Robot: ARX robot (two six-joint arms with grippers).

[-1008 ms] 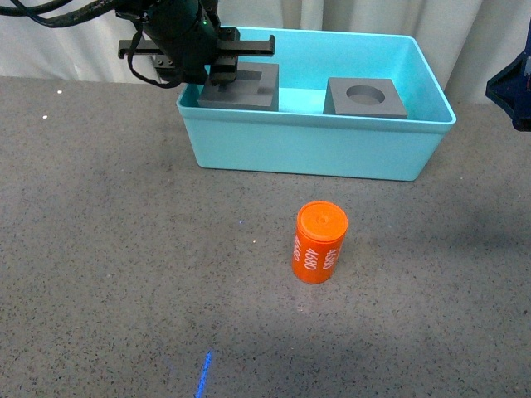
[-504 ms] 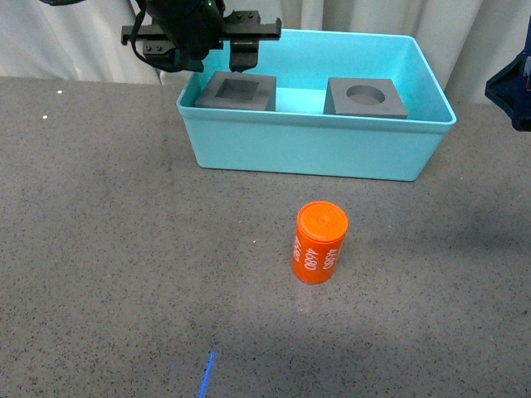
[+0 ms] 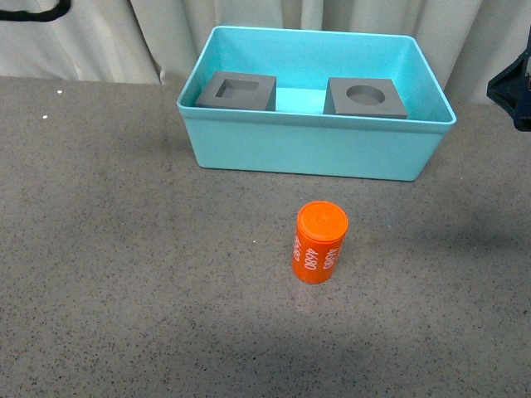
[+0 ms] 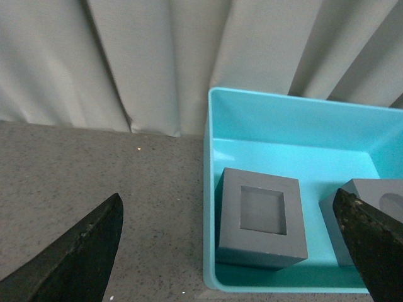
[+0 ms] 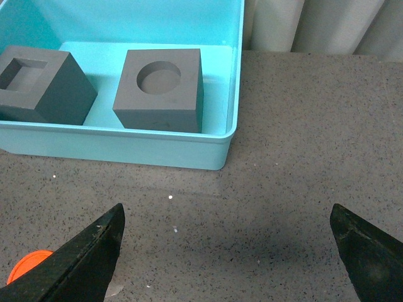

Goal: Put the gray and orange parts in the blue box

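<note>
The blue box (image 3: 315, 149) stands at the back of the table. Inside it rest two gray cubes: one with a square recess (image 3: 236, 90) on the left, one with a round recess (image 3: 365, 97) on the right. The orange cylinder (image 3: 319, 242) with white numerals stands upright on the table in front of the box. My left gripper (image 4: 230, 251) is open, held above the box's left end, over the square-recess cube (image 4: 261, 216). My right gripper (image 5: 230, 251) is open over bare table near the box's right corner (image 5: 230, 135); the cylinder's top (image 5: 28, 264) shows at the edge.
The table (image 3: 124, 249) is a gray speckled surface. Pale curtains (image 3: 99, 33) hang behind the box. A dark piece of the right arm (image 3: 514, 87) shows at the right edge of the front view.
My left gripper nudged the square-recess cube in the box, rose and left the front view. The cube stays in the box's left end.
</note>
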